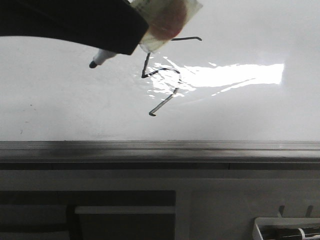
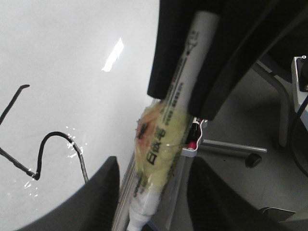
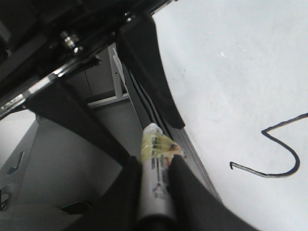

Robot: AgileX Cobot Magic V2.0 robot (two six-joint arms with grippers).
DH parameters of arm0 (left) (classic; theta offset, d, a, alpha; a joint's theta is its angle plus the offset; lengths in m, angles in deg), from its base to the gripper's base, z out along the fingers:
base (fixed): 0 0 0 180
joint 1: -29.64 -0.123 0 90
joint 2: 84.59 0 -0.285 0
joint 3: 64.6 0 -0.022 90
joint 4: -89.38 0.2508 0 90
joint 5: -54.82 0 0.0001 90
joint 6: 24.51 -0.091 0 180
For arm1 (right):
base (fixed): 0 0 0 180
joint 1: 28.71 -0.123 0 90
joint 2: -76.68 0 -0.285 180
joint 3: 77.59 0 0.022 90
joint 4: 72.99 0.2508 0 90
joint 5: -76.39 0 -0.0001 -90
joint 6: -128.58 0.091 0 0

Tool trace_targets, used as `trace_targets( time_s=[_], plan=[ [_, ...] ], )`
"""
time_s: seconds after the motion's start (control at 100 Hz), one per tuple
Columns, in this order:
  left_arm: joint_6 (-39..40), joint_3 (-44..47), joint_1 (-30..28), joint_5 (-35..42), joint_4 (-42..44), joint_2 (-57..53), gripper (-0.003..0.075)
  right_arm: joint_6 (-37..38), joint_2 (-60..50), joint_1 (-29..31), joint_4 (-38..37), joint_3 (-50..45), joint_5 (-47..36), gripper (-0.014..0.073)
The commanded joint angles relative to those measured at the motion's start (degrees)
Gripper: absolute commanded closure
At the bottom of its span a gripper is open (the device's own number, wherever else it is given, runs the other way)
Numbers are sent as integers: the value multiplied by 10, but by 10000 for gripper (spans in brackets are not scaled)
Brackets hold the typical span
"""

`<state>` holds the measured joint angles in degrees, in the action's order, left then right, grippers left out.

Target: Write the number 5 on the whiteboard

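Note:
The number 5 stands in thin black strokes on the whiteboard, partly under a bright glare. A white marker wrapped in yellowish tape points its dark tip at bare board to the left of the digit. My right gripper is shut on the marker's barrel. My left gripper is open, its fingers flanking the marker near the tip without touching it. In the front view the left gripper hides the marker's middle. The 5 also shows in both wrist views.
A grey metal edge rail runs along the board's near side. A white tray with pens hangs below at the right; it shows a red pen in the left wrist view. A chair base with a caster stands on the floor.

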<state>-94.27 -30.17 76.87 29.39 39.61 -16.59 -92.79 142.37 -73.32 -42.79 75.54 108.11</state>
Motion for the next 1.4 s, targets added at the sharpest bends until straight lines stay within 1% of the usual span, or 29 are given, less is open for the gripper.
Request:
trace_targets(
  time_s=[0.0, 0.06, 0.09, 0.22, 0.29, 0.36, 0.41, 0.44, 0.5, 0.59, 0.69, 0.7, 0.76, 0.83, 1.06, 1.22, 1.39],
  plan=[
    [7, -19, 3, 17, -21, -7, 553, 1, -6, 2, 18, 19, -29, 635],
    [7, -19, 3, 15, -21, -7, 615, 1, -6, 2, 20, 19, -29, 635],
    [7, -19, 3, 11, -21, -7, 631, 1, -6, 2, 22, 19, -29, 635],
    [7, -19, 3, -2, -20, -6, 634, 1, -6, 2, 31, 19, -29, 635],
    [7, -19, 3, -3, -19, -6, 596, 1, -6, 2, 34, 19, -29, 635],
    [7, -19, 3, -1, -19, -6, 514, 1, -6, 2, 35, 19, -29, 635],
    [7, -19, 3, 2, -19, -6, 440, 1, -6, 2, 35, 19, -29, 635],
    [7, -19, 3, 4, -19, -6, 413, 1, -6, 2, 35, 19, -29, 635],
    [7, -19, 3, 4, -19, -6, 399, 1, -6, 2, 37, 19, -29, 635],
    [7, -19, 3, 4, -19, -6, 429, 1, -6, 2, 39, 19, -29, 635],
    [7, -19, 3, 4, -19, -6, 500, 1, -6, 2, 40, 19, -29, 635],
    [7, -19, 3, 4, -19, -6, 517, 1, -6, 2, 40, 19, -29, 635],
    [7, -19, 3, 4, -19, -6, 563, 1, -6, 2, 43, 19, -29, 635],
    [7, -18, 3, 3, -18, -6, 604, 1, -6, 2, 51, 19, -29, 635],
    [7, -18, 3, 1, -17, -6, 645, 1, -6, 2, 60, 19, -29, 635],
    [7, -18, 3, 1, -16, -6, 739, 0, -6, 2, 65, 19, -28, 635],
    [7, -18, 3, 1, -16, -6, 741, -1, -6, 2, 65, 19, -28, 635]
  ],
)
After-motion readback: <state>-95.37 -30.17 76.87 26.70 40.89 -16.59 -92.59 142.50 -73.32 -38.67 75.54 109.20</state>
